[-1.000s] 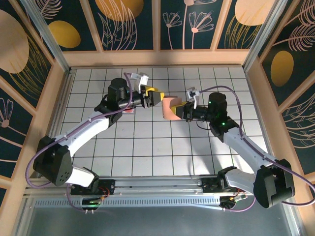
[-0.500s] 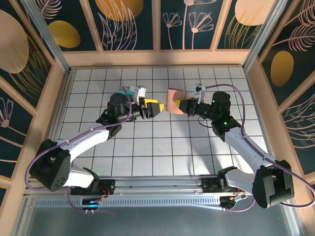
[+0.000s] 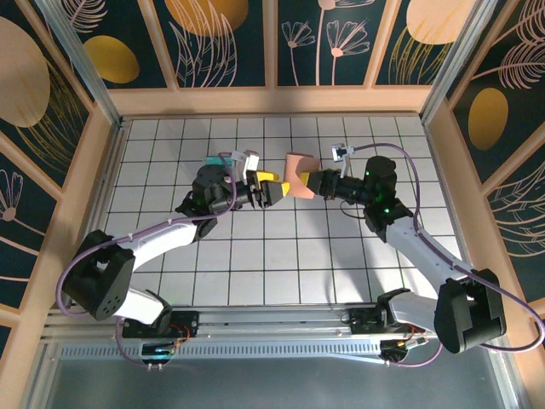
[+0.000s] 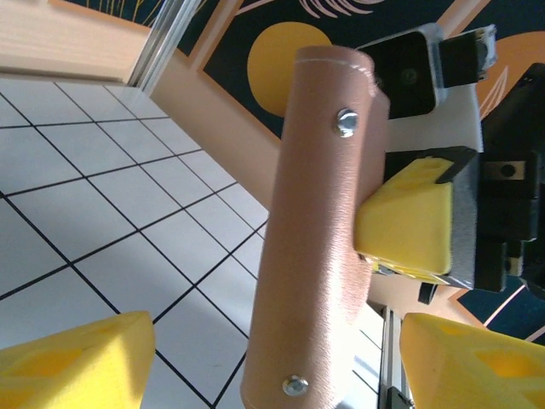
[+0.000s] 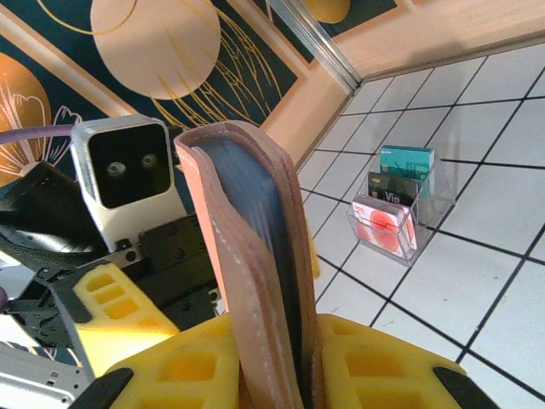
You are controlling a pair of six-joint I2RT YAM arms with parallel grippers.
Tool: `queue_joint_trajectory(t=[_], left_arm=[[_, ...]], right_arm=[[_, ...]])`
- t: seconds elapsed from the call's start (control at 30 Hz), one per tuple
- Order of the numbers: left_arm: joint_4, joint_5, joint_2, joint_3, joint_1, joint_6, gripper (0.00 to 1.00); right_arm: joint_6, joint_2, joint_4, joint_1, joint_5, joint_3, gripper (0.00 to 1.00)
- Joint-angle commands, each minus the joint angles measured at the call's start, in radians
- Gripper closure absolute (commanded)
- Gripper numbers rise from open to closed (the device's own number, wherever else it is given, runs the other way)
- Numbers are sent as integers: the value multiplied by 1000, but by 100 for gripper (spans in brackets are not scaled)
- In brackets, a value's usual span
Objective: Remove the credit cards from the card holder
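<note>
Pinkish-brown card holder (image 3: 297,170), grey-blue inside, two metal rivets (image 4: 345,121) on its spine, stands upright above the surface (image 3: 255,247), clamped in the right tool (image 3: 310,182). The left tool (image 3: 274,192) jaws are apart, flanking the spine.

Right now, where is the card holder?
In the top view the card holder is near the table's middle, clamped in the right claw, with the open left claw close on its left side.
</note>
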Motion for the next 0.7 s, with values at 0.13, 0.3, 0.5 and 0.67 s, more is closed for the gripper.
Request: queue_joint_trajectory(t=[0.13, 0.3, 0.5, 0.67], left_arm=[[64, 77, 64, 63, -10, 24, 24], [58, 85, 73, 65, -13, 37, 28], [65, 101, 83, 70, -13, 34, 38], [77, 97, 87, 69, -13, 23, 41]], right_arm=[[21, 6, 60, -1, -28, 39, 100], [29, 16, 75, 7, -28, 36, 100], [30, 22, 84, 17, -30, 39, 100], [25, 20, 86, 25, -37, 33, 100]])
